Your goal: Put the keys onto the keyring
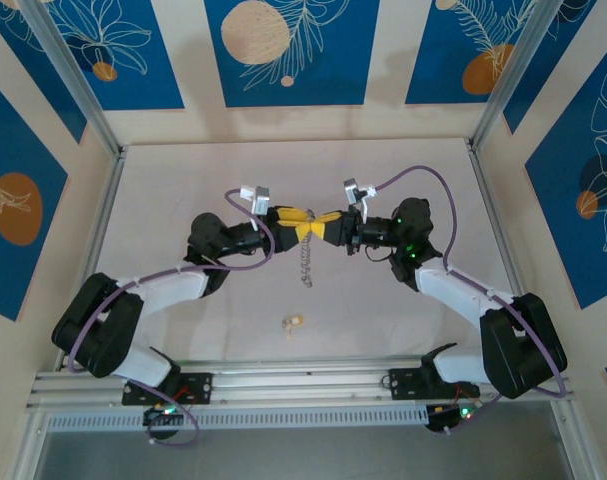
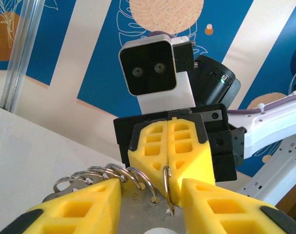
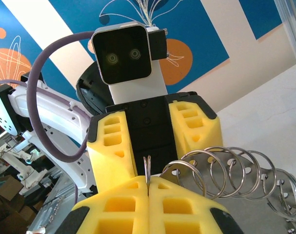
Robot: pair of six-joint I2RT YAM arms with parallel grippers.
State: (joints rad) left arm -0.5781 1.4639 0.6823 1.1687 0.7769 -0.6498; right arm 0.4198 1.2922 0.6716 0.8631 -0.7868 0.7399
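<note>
Right gripper (image 3: 148,187) jaws pinch the keyring (image 1: 305,262); left gripper (image 2: 150,195) jaws apart. Ring looks light, floppy, slick: grab beside that pinch.

No writing, label or number is legible (wall panels (image 1: 283,50) bear patterns).

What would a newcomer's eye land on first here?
Two grippers meet nose to nose over mid-table: the right gripper is shut on the keyring, whose chain of loops dangles below, and the left gripper faces it, jaws apart. Closer in, the small key lies by itself on the table.
</note>
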